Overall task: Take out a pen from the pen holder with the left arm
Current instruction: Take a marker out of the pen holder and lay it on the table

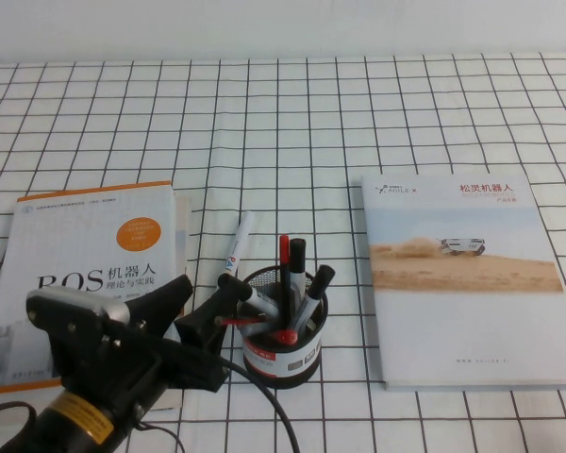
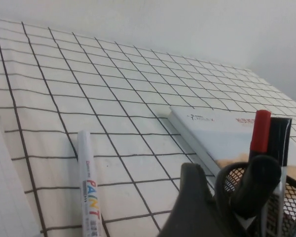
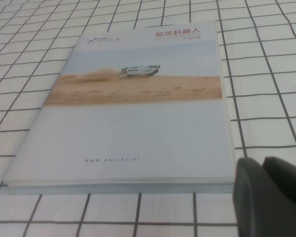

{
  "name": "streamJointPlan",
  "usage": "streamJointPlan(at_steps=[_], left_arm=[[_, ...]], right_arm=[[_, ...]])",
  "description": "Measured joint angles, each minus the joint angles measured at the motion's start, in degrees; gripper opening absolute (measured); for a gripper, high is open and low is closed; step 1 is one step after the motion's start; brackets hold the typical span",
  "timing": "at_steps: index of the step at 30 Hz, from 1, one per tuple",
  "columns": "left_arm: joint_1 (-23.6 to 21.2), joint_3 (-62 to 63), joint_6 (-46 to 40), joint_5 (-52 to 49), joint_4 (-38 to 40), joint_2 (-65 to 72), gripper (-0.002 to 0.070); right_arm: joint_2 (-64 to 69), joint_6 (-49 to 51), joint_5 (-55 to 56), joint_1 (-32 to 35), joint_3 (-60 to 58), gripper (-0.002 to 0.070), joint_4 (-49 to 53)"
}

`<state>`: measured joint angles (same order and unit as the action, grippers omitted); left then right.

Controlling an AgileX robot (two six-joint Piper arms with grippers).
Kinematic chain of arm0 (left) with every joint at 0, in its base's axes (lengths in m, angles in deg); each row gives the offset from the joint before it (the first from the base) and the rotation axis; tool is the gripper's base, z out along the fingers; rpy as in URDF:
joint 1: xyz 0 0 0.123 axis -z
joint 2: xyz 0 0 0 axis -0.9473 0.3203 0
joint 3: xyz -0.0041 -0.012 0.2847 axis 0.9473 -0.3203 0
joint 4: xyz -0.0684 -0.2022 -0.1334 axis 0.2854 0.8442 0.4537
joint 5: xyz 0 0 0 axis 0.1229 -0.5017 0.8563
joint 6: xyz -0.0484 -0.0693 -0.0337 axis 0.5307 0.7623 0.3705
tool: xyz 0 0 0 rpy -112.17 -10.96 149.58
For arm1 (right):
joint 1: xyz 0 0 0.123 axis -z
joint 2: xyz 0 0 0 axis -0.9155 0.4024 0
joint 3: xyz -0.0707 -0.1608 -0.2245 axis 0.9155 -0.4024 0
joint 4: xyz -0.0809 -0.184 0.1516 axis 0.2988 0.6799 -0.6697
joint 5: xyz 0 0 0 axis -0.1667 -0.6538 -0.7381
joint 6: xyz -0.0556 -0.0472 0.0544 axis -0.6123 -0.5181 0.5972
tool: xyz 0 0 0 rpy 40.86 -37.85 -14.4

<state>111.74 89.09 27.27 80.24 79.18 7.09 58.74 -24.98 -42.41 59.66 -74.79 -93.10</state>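
The white paint marker lies flat on the checked bench, already out of the black mesh pen holder and resting just beyond the holder's far-left rim, with its length angled away from the robot. The left gripper hangs low over the marker's near end with its 2 fingers close together and nothing clamped between them. That fits a marker set down and let go, not one about to be seized, since its body rests fully on the cloth and no pad touches it in the left wrist view. The holder stands upright just beside the gripper's right finger. It holds several more markers, a red-capped one and black-capped ones leaning against its rim, so the task's pen seems to be this 1 loose marker. The ROS book lies under the left arm and the AgileX brochure lies well to the right, both clear of the marker. The right gripper shows only in its own wrist view, parked low near the brochure's near corner. Whether it is apart or together cannot be told. Judging by the layout, the task looks essentially done, and lifting the left arm away calls for care not to nudge the marker or tip the holder.
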Motion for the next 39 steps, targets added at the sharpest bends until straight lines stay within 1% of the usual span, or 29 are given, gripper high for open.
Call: streamJointPlan(at_steps=[3, 7, 9, 11, 14, 17, 21, 28, 32, 39], left_arm=[[0.0, 0.0, -0.89, 0.0, 1.14, -1.64, 0.0414], [0.0, 0.0, -4.37, 0.0, 5.08, -6.61, 0.0414], [0.0, 0.0, -4.62, 0.04, 4.62, -10.08, 0.0414], [0.0, 0.0, -4.62, 0.28, 1.06, -13.38, 0.0414], [0.0, 0.0, -4.34, 0.73, -6.55, -16.42, 0.0414], [0.0, 0.0, -3.4, -2.08, -9.93, -17.2, 0.0414], [0.0, -0.11, -2.9, -5.89, -9.49, -16.44, 0.0414], [0.0, -0.19, -2.78, -6.23, -6.48, -10.83, 0.0414], [0.0, -0.19, -2.78, -4.19, -3.44, -7.35, 0.0414], [0.0, -0.19, -2.78, -1.35, -2.66, -3.59, 0.0414]], right_arm=[[0.0, 0.0, 0.0, 0.0, 0.0, -0.0012, 0.0], [0.0, 0.0, 0.0, 0.0, 0.0, -0.0013, 0.0], [0.0, 0.0, 0.0, 0.0, 0.0, -0.0013, 0.0], [0.0, 0.0, 0.0, 0.0, 0.0, -0.0013, 0.0], [0.0, 0.0, 0.0, 0.0, 0.0, -0.0013, 0.0], [0.0, 0.0, 0.0, 0.0, 0.0, -0.0013, 0.0], [0.0, 0.0, 0.0, 0.0, 0.0, -0.0013, 0.0], [0.0, 0.0, 0.0, 0.0, 0.0, -0.0013, 0.0], [0.0, 0.0, 0.0, 0.0, 0.0, -0.0013, 0.0], [0.0, 0.0, 0.0, 0.0, 0.0, -0.0012, 0.0]])
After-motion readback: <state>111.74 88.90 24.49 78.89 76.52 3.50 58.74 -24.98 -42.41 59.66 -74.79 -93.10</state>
